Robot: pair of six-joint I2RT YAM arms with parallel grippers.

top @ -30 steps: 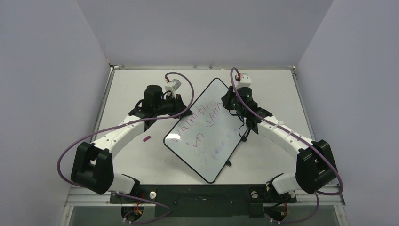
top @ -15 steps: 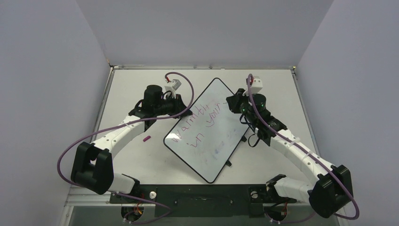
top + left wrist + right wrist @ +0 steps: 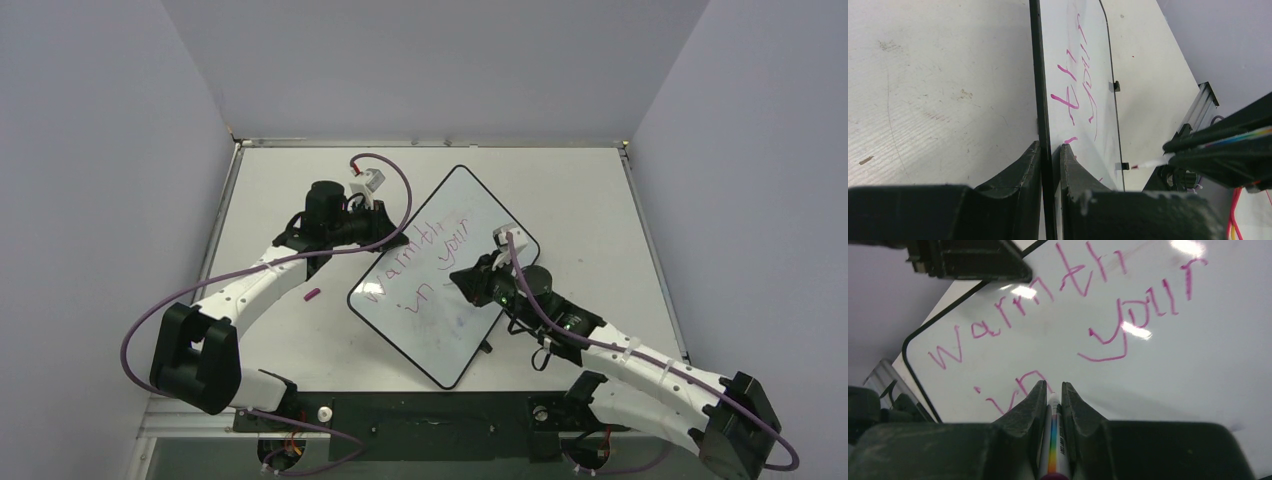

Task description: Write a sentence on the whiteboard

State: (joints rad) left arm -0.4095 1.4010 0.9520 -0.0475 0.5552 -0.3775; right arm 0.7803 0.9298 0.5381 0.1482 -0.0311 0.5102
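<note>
The whiteboard (image 3: 440, 345) lies slantwise on the table, black-rimmed and glossy. The sentence (image 3: 425, 262) on it is pink handwriting: "warmth" (image 3: 1023, 305), "your" (image 3: 1143, 315) and "in" (image 3: 1018, 387). My left gripper (image 3: 400, 240) is shut on the board's left rim (image 3: 1043, 100), one finger on each side of it (image 3: 1050, 146). My right gripper (image 3: 462, 280) hovers over the board's middle, shut on a white marker with a rainbow stripe (image 3: 1055, 440). The marker's tip (image 3: 1148, 163) points at the board just right of "in". Whether it touches the surface I cannot tell.
A small pink marker cap (image 3: 312, 295) lies on the tabletop left of the board. A small black piece (image 3: 486, 346) sits at the board's near right edge. Grey walls close in the table on three sides.
The right arm has swung from the board's far right edge toward the near side, bringing the marker over the board's middle beside "in". The left arm has stayed still on the rim.
</note>
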